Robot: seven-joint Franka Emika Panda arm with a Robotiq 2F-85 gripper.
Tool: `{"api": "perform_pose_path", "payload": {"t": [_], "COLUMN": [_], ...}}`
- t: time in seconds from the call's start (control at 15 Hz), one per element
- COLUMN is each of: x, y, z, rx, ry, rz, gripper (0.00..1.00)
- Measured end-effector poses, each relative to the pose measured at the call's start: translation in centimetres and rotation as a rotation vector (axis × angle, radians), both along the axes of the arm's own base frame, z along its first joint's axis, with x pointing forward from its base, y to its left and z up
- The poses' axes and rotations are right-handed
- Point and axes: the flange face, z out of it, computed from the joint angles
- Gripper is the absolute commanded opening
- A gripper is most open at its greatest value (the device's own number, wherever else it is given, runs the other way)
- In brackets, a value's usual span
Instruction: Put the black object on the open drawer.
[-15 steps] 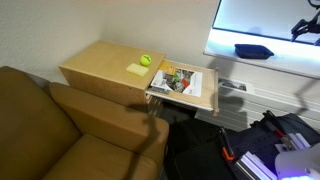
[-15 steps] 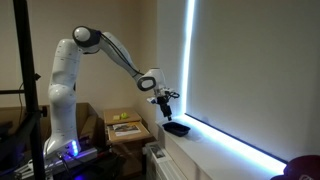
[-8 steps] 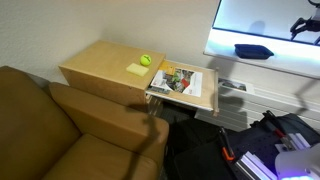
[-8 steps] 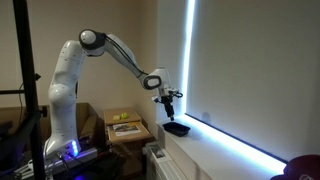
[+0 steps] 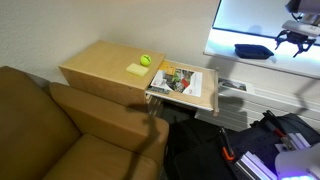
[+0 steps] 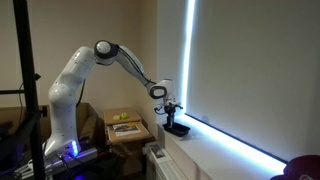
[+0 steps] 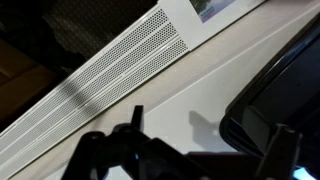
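**Scene at the window ledge; positions given relative to the black object.** The black object [image 5: 254, 50] lies flat on the white window ledge [image 5: 224, 55], a dark, shallow, squarish piece with a raised rim. In both exterior views it rests there on its own, with nothing gripping it [image 6: 177, 129].

The pincer [image 5: 293, 40] hangs just above the black object and a little to one side. No contact between them can be seen. In the wrist view the pincer [image 7: 190, 160] has its fingers [image 7: 100, 152] spread wide with nothing held between them. The black object [image 7: 285, 95] fills the right-hand edge there, and a perforated vent grille [image 7: 110, 65] runs along the ledge on its far side. The white robot arm [image 6: 85, 65] reaches over towards the black object from its base well away.

The open drawer [image 5: 208, 95] stands lower than the black object and well apart from it. It is pulled out from a pale wooden cabinet [image 5: 85, 75], and colourful printed papers [image 5: 180, 80] lie inside. Farther still from the black object, a yellow-green ball [image 5: 146, 60] and a yellow note [image 5: 136, 69] rest close together on the cabinet's tabletop [image 5: 105, 58]. A brown sofa [image 5: 60, 130] lies beyond the cabinet, farthest from the black object.
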Motion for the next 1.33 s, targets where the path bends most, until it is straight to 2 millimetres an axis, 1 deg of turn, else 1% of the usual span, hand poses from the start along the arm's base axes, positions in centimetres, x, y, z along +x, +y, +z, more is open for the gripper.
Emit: {"api": "perform_pose_path", "payload": {"t": [0.2,0.27,0.47,0.6,0.87,1.07,1.13,1.2,1.27,1.33], "x": [2.2,2.6,2.6,2.6,3.4,4.3,4.4,4.5,4.5,4.7], "y": [-0.4,-0.3,-0.4,-0.4,-0.8,-0.8,-0.7,-0.3,0.0,-0.1], "z": [-2.3,-2.8,-2.8,-3.1,-5.3,-7.0,-7.8,-8.6,-9.2,-9.1], "rx": [0.001,-0.002,-0.004,-0.005,-0.047,-0.071,-0.059,-0.030,0.009,0.034], "ry": [-0.021,-0.017,-0.016,-0.017,-0.080,-0.099,-0.082,-0.054,-0.033,-0.034], "rz": [-0.176,-0.180,-0.180,-0.210,-0.365,-0.442,-0.452,-0.457,-0.466,-0.476], "gripper": [1.00,1.00,1.00,1.00,1.00,1.00,0.75,0.74,0.67,0.60]}}
